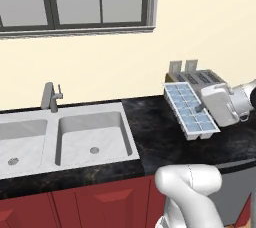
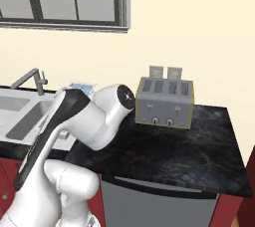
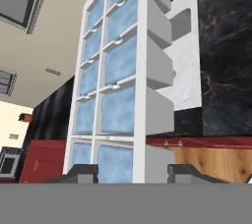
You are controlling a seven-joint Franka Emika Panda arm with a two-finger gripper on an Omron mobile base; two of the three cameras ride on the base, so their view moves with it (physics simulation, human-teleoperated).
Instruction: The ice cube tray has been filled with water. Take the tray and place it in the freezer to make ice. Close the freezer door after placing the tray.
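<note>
Carry step — my gripper (image 1: 201,107) clamped on tray (image 1: 190,110), lifted tilted above tabletop (image 1: 150,127), in front of toaster (image 1: 200,78). Next: level tray — water could spill — find freezer.

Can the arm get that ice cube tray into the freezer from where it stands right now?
Probably not yet. The end effector holds the ice cube tray tilted above the black counter near the toaster and sink; no freezer is in sight, so the base likely must drive first.

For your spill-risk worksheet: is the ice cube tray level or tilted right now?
Tilted. The ice cube tray hangs clear above the counter, slanting, clamped at one edge by the gripper.
</note>
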